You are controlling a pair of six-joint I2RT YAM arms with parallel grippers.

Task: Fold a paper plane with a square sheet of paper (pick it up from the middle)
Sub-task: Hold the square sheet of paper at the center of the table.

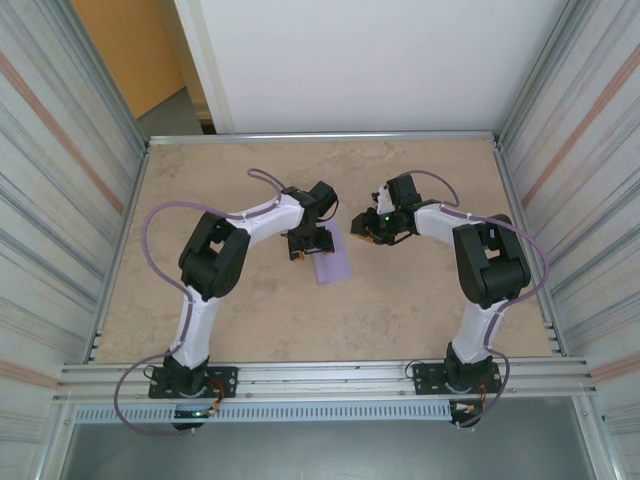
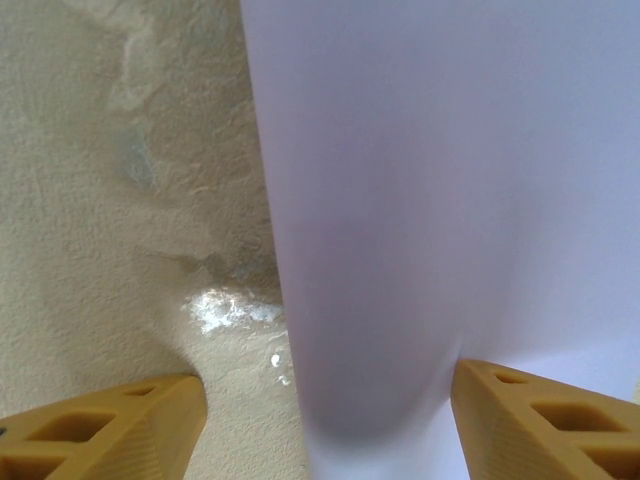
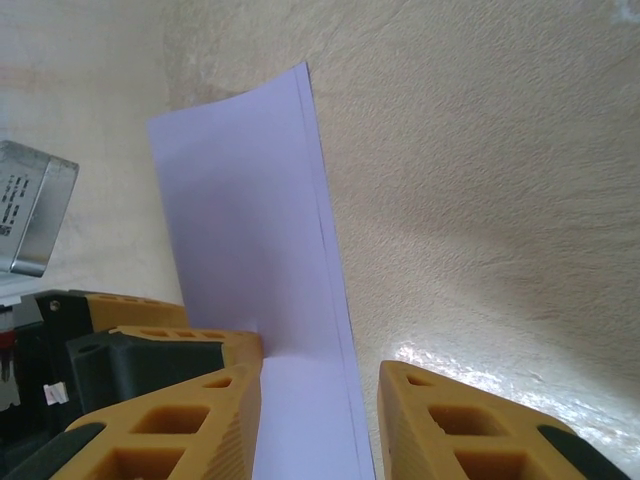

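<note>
Orange fingers (image 2: pixel 110 430) stand over a folded lavender sheet of paper (image 1: pixel 332 258) lying mid-table.
Left gripper (image 2: pixel 325 435) is spread wide and grips nothing, with the sheet passing between its jaws. Right gripper (image 3: pixel 318 425) is narrower but also parted, the sheet's doubled edge beside it. The paper rests flat on the beige table (image 1: pixel 250 330).

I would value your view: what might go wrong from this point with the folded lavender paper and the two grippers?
1. The folded lavender paper lies loose between the open jaws of the left gripper. With nothing pinning it, the fold may spring open.
2. Its layered edge runs beside the parted fingers of the right gripper, which could drag it askew.
3. The grippers stand close together and might collide.
</note>
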